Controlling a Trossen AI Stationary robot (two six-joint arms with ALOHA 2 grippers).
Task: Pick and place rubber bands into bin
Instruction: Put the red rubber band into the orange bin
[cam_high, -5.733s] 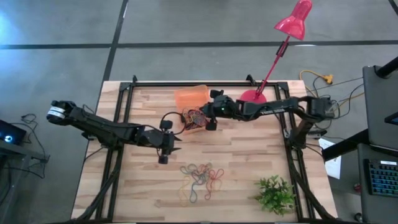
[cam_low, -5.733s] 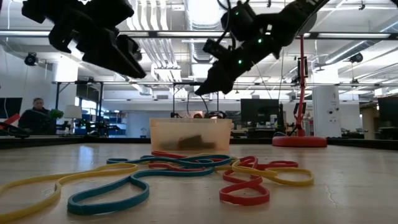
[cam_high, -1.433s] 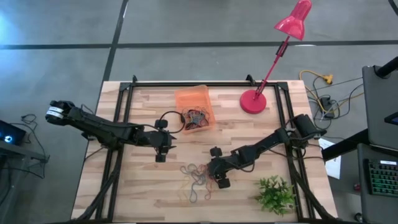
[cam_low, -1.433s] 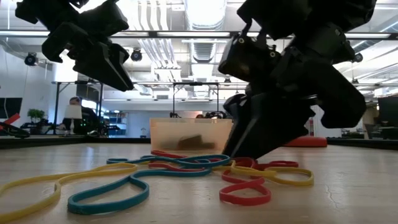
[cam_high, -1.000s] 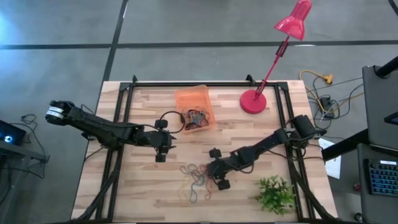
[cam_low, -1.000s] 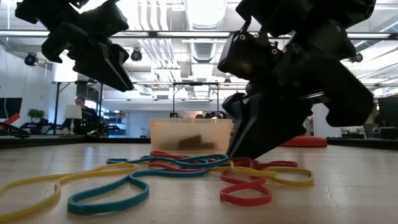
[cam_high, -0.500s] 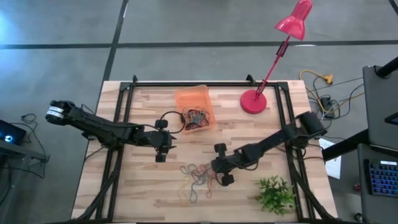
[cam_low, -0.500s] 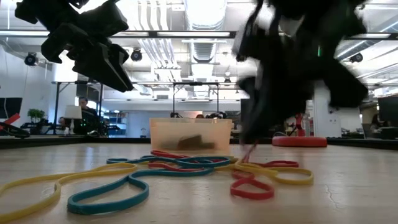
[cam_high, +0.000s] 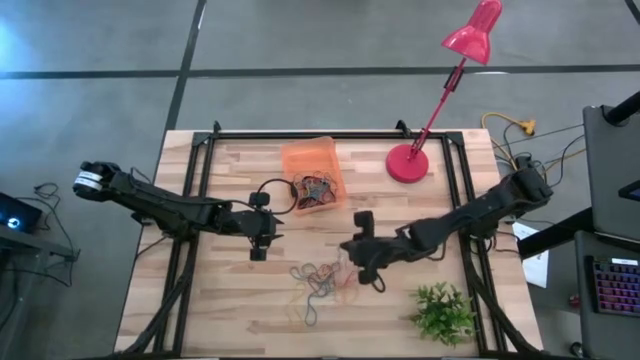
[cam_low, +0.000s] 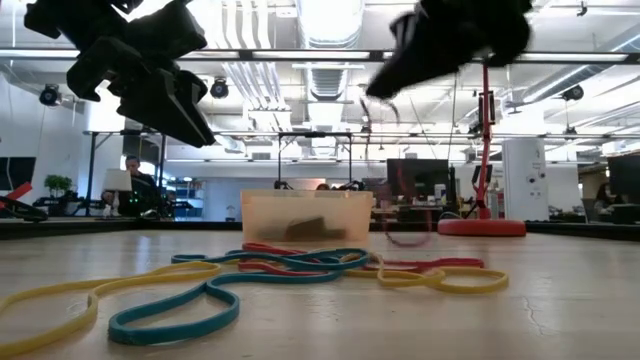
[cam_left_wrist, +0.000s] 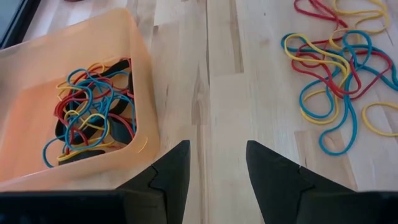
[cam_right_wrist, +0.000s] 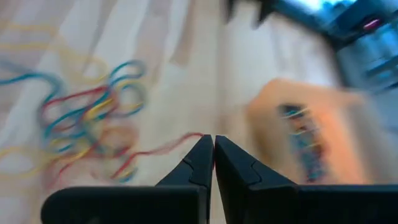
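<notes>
1. Nearest the table's front edge, the loose rubber bands (cam_high: 318, 285) lie in a tangled heap on the wooden table (cam_high: 230, 310); yellow, blue and red loops overlap.
2. Just above that heap, the right gripper (cam_right_wrist: 213, 163) has its jaws clenched on 1 red band (cam_low: 405, 222), which dangles clear of the table.
3. Risk: the grip is a thin pinch at the fingertips, so the stretchy loop could slip out on the way to the bin, or snag a neighbour and drag it.
4. Farther back, the left gripper (cam_left_wrist: 216, 163) hangs released and holding nothing, beside the bin.
5. Farthest, the orange bin (cam_high: 312, 163) already holds several bands. Letting go short of its low wall would drop the band outside.
</notes>
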